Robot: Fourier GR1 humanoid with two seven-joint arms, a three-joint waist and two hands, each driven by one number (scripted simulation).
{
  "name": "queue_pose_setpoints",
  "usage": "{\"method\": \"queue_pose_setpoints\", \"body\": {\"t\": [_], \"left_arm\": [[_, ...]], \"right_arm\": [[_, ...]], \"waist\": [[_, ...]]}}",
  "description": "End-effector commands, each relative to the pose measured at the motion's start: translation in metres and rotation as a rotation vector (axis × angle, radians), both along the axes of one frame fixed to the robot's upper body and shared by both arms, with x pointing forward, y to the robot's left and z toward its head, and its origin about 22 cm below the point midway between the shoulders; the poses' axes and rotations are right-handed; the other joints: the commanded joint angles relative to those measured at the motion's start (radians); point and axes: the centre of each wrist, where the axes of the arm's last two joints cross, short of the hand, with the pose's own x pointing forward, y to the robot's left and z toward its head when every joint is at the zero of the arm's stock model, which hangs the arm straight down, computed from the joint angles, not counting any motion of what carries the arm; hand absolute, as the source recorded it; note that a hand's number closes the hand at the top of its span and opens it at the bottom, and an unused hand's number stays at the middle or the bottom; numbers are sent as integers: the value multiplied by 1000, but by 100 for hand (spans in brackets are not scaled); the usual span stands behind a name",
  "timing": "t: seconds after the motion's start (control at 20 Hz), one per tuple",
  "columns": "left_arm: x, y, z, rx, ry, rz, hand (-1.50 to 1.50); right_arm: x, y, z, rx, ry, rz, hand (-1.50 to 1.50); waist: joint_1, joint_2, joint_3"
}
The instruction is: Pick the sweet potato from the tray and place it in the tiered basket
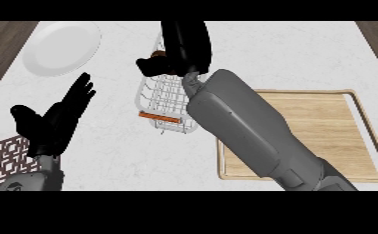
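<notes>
Nearest, at the view's lower left, the left hand (52,118) is resting open, fingers straight and pointing up. Just beside its wrist a red-brown and white lattice-patterned mat (15,154) is showing at the left edge.

At the right, the flat rectangular light wooden tray (310,128) is lying on the white marbled counter (258,53). The grey right forearm is crossing the tray's left corner.

Further in, the white wire tiered basket (166,98), with an orange bar (160,116) at its near end, is standing between tray and left hand.

Over the basket's far end, the right hand (184,48) is curling fingers and thumb round the orange-brown sweet potato (156,54). Only a small patch of it is showing at the hand's left side, so its long axis and heading cannot be told. Whether it is touching the wire cannot be told.

Farthest, a round white plate (63,48) is sitting at the upper left, well apart from the basket.
</notes>
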Motion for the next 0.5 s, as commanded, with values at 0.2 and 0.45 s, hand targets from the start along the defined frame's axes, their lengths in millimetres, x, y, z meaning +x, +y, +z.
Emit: {"method": "queue_pose_setpoints", "body": {"t": [0.2,0.45], "left_arm": [[-3,6,7,-11,5,4,0],[-13,-3,-8,-1,-7,30,0]], "right_arm": [[4,-19,13,321,45,-21,-150],[9,-46,43,566,30,-40,-150]], "waist": [[-7,-2,1],[-16,-2,1]]}}
